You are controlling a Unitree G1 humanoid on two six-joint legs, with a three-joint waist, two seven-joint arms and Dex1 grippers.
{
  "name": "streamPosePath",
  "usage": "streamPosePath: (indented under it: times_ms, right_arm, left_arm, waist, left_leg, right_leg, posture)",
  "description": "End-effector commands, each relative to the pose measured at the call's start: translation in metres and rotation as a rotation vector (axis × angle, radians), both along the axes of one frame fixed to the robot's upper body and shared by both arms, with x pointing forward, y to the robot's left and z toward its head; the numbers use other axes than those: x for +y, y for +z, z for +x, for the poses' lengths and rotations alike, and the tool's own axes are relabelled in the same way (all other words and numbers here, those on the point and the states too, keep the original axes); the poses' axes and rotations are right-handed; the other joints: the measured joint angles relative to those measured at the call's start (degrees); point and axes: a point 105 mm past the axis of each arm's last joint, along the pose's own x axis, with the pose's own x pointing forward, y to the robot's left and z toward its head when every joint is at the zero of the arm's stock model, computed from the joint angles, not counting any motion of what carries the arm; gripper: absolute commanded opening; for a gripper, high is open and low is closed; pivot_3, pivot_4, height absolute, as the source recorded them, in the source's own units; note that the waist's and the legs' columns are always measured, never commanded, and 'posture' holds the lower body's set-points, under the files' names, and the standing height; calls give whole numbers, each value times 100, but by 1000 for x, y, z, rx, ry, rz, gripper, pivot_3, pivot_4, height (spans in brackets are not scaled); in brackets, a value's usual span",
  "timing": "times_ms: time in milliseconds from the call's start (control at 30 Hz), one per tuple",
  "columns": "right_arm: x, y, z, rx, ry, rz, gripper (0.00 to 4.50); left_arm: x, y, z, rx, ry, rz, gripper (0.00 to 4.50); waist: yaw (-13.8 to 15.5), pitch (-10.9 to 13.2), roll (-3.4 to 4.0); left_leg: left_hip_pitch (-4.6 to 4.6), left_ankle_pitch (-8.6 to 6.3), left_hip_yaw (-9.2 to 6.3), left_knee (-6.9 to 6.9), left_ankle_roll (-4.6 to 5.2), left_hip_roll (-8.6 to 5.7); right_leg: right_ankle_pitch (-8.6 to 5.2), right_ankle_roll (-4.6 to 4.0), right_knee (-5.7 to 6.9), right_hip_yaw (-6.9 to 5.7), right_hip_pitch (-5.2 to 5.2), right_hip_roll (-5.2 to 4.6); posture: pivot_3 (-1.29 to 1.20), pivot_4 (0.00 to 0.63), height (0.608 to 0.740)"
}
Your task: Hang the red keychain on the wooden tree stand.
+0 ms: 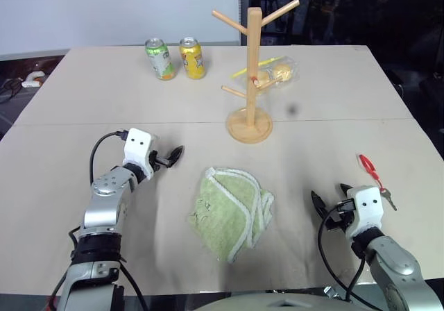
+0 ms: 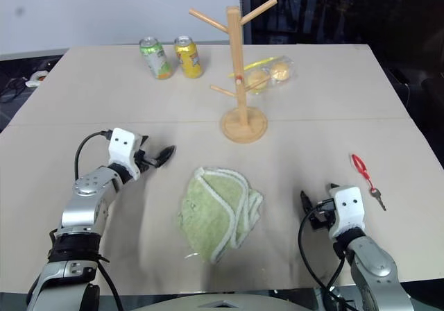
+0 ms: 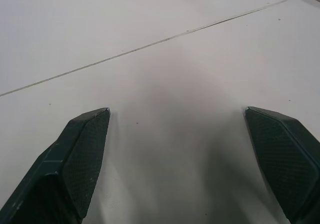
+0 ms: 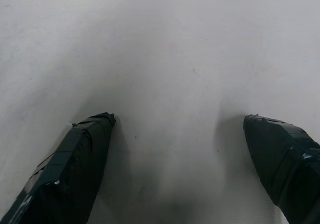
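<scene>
The red keychain [image 1: 368,168], a thin red loop with a small silvery key [image 1: 388,199], lies flat on the table at the right. Just in front and to the left of it, my right gripper [image 1: 330,194] stands open over bare table, its fingers [image 4: 85,154] wide apart with nothing between them. The wooden tree stand [image 1: 254,61] is upright on its round base [image 1: 249,126] at the table's middle back, its pegs bare. On the left my left gripper [image 1: 166,158] is open too, low over the table, and its fingers [image 3: 80,154] hold nothing.
A crumpled green cloth [image 1: 232,210] lies between the two arms near the front. Two drink cans [image 1: 159,58] [image 1: 192,57] stand at the back left. A clear bag with yellow contents [image 1: 279,71] lies behind the stand. A seam [image 1: 173,123] runs across the table.
</scene>
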Motion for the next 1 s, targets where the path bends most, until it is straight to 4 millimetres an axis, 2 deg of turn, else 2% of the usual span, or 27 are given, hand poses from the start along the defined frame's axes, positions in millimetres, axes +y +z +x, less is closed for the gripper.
streamPosePath:
  times_ms: [33,333,533,733,900,1000]
  right_arm:
    - [-7,3,2,-22,-7,-16,4452]
    - [-12,26,10,-67,125,-41,4452]
    - [-9,38,5,-54,293,-30,4452]
    - [-3,45,-4,-26,444,-13,4452]
    - [15,48,-23,22,585,37,4452]
    - [24,47,-35,51,651,50,4452]
  left_arm:
    - [3,-26,-10,120,-4,1,4500]
    - [-11,12,-2,134,-200,-67,4500]
    - [-24,30,-6,182,-382,-26,4500]
    - [-40,40,-21,279,-577,-40,4500]
    - [-63,56,-45,416,-755,-154,4500]
    - [-75,57,-63,492,-857,-159,4500]
  waist:
    - [-1,0,-1]
    - [17,10,-10]
    - [11,23,-21]
    - [3,33,-32]
    - [14,42,-42]
    - [13,43,-42]
  left_leg:
    - [0,0,0,0,0,0]
    - [-8,0,-4,10,0,0]
    - [-15,0,-9,12,0,1]
    - [-16,0,-6,13,1,1]
    - [-19,0,-12,16,0,5]
    - [-22,0,-14,22,0,5]
  right_leg:
    - [0,0,0,0,0,0]
    - [0,0,2,-5,-1,12]
    - [1,-3,0,-4,-2,35]
    - [1,-4,1,-1,-3,38]
    - [0,-3,3,-2,-3,39]
    - [0,-2,3,-1,-3,42]
  posture:
    - [0,150,740]
    - [0,150,740]
    - [0,150,740]
    - [0,150,740]
    - [0,150,740]
    - [0,150,740]
